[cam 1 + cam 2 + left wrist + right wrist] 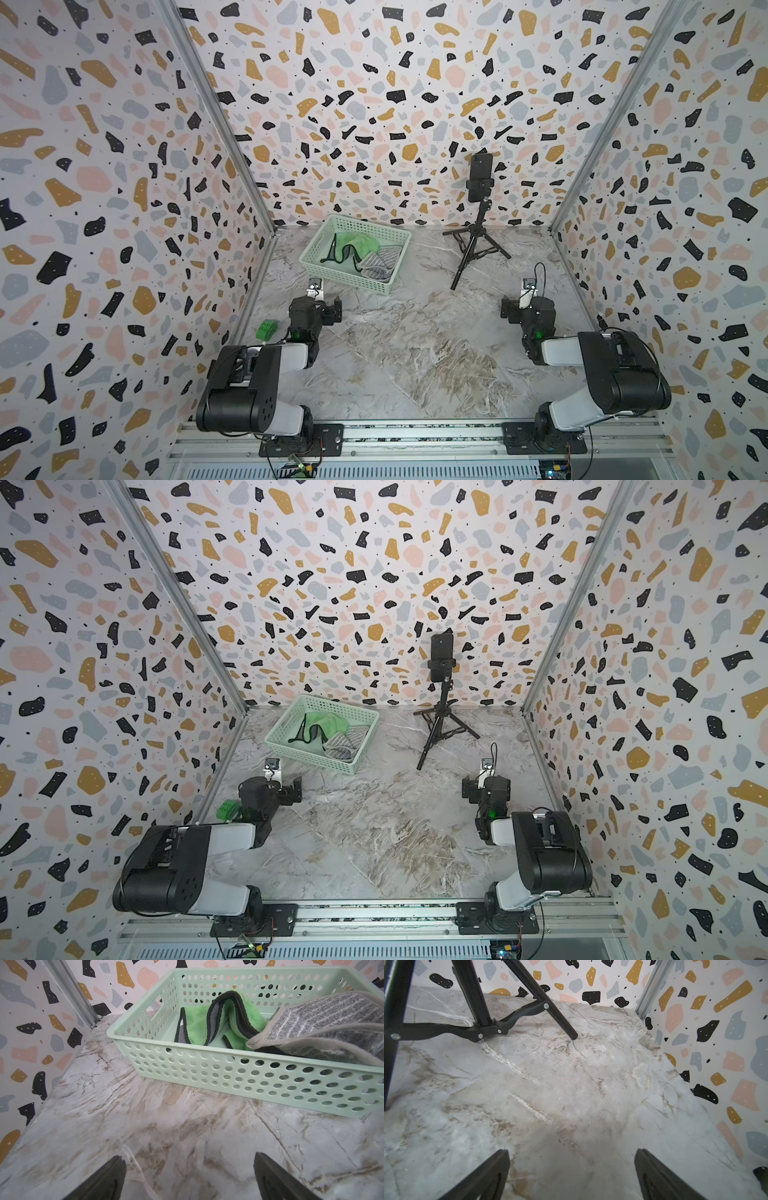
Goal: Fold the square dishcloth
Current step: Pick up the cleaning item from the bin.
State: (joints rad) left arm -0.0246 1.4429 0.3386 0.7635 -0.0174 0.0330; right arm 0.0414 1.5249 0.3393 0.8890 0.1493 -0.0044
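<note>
1. My left gripper (pixel 189 1157) is spread as wide as it goes and holds nothing. Its dark, wedge-shaped fingers hang over bare tabletop, short of the basket.
2. My right gripper (pixel 571 1150) is just as wide and empty, over the marble-print tabletop (pixel 571 1084) near the tripod's feet.
3. No folding has begun. Both cloths lie crumpled in the basket (pixel 349 277), just left of the frame's centre in both top views. I judge the step in hand is fetching one, and I cannot tell which is the square one.
4. To do it well, my left arm should come down from above and pinch a raised fold or bound edge. It should lift clear of the rim so the light basket isn't dragged. Then it should lay the cloth on the open surface at lower centre, where both arms can reach its corners.
5. The green dishcloth (pixel 197 1022) looks plush and fleecy, with black binding, and stands in soft upright loops.
6. The grey dishcloth (pixel 324 1016) is streaked with pale lines and hemmed in plain grey. It lies flatter, draped partly over the green one.
7. The basket is pale mint plastic, rectangular, its walls pierced with round holes.
8. Right of centre stands a black tripod (pixel 478 245) carrying a phone (pixel 481 176). A small green block (pixel 266 329) sits at the table's left edge.
</note>
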